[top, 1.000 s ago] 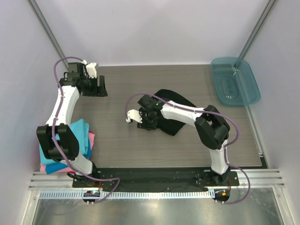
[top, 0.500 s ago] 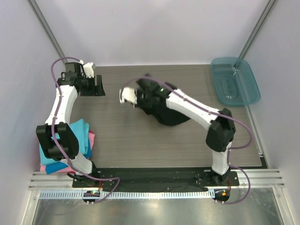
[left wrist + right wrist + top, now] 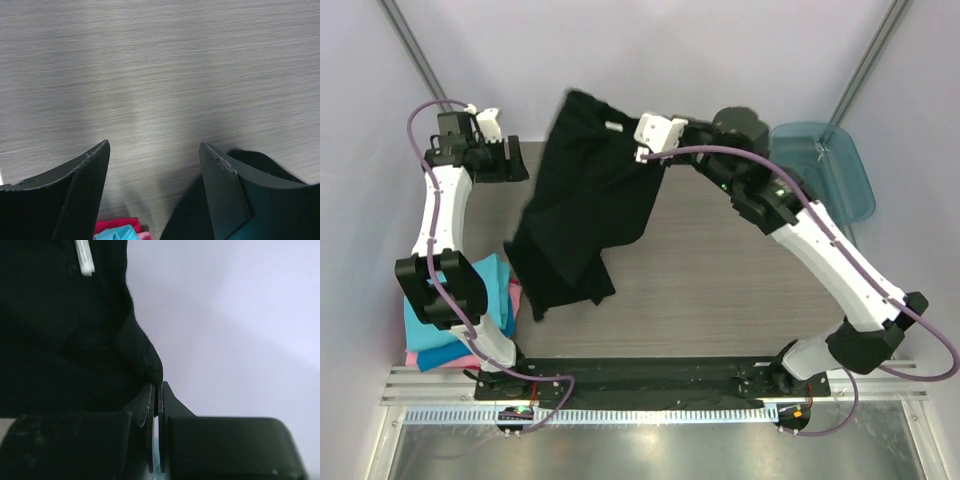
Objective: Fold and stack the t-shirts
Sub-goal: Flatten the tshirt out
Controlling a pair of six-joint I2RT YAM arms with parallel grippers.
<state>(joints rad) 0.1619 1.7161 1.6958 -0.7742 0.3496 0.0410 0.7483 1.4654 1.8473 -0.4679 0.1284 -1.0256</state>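
Note:
A large black t-shirt (image 3: 585, 210) hangs in the air over the table's back left, its lower hem reaching down beside the folded stack. My right gripper (image 3: 644, 162) is raised high and shut on an edge of it; in the right wrist view the cloth (image 3: 65, 340) bunches out of the pinched fingertips (image 3: 157, 386), with the white neck tag (image 3: 84, 257) above. My left gripper (image 3: 515, 160) stands open and holding nothing at the table's far left, its fingers (image 3: 155, 145) spread over bare tabletop. Folded turquoise, blue and pink t-shirts (image 3: 470, 310) lie stacked at the near left.
A translucent teal plastic tray (image 3: 820, 175) sits at the back right corner. The grey wood-grain table (image 3: 720, 290) runs between white walls. The stack's edge (image 3: 117, 232) and a piece of black cloth (image 3: 270, 162) show low in the left wrist view.
The right gripper shut on the black t-shirt and swung it up off the table toward the back; the shirt now hangs unfurled. The left gripper shifted slightly left, still open.

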